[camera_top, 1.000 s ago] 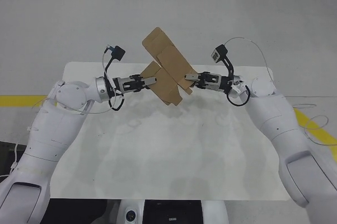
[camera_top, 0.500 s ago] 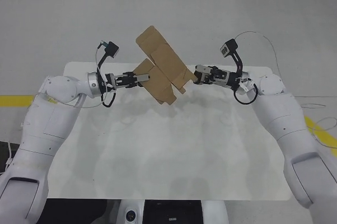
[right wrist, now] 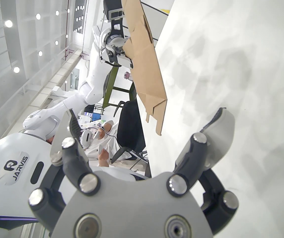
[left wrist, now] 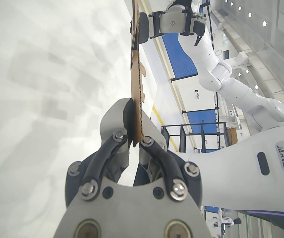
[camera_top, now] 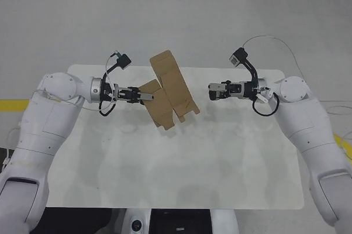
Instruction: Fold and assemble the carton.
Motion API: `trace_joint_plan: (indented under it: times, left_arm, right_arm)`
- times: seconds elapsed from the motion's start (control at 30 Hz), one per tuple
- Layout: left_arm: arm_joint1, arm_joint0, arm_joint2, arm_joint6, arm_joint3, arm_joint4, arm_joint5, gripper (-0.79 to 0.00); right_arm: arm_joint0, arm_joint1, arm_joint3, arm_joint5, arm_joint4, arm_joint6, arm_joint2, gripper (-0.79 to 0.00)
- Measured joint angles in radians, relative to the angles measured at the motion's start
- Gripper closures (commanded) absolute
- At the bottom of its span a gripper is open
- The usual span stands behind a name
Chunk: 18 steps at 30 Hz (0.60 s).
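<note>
Left claw (left wrist: 135, 115) first: fingers clamped tight on one edge of the carton (camera_top: 167, 88), with the wavy corrugated core showing right at the dark pads. The carton is a flat brown cardboard blank, creased, with flaps and notches cut along its edges. It's held up off the worktop (camera_top: 164, 175) at a slant, between the two arms, its far end jutting past the worktop's back edge. Over to the right claw (camera_top: 211, 92): jaws spread wide, gripping nothing, facing the carton's other side with a clear gap. Beneath it all, the worktop is smooth matte white, faintly mottled.
</note>
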Motion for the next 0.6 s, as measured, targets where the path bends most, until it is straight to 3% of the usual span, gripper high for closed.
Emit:
trace_joint_plan:
  times: [0.5, 0.53, 0.57, 0.6]
  left_arm:
    - [0.027, 0.031, 0.105, -0.069, -0.14, -0.071, 0.069, 0.0]
    - [0.029, 0.03, 0.112, -0.071, -0.144, -0.077, 0.071, 0.0]
    - [0.03, 0.029, 0.116, -0.073, -0.146, -0.083, 0.072, 0.0]
    - [0.032, 0.028, 0.121, -0.074, -0.148, -0.088, 0.074, 0.0]
  right_arm:
    - [0.014, 0.036, -0.096, -0.098, 0.007, -0.098, -0.155, -0.785]
    - [0.017, 0.039, -0.097, -0.104, 0.012, -0.104, -0.167, -0.677]
    - [0.019, 0.041, -0.098, -0.107, 0.018, -0.107, -0.176, -0.459]
    - [0.021, 0.043, -0.1, -0.11, 0.024, -0.109, -0.185, -0.369]
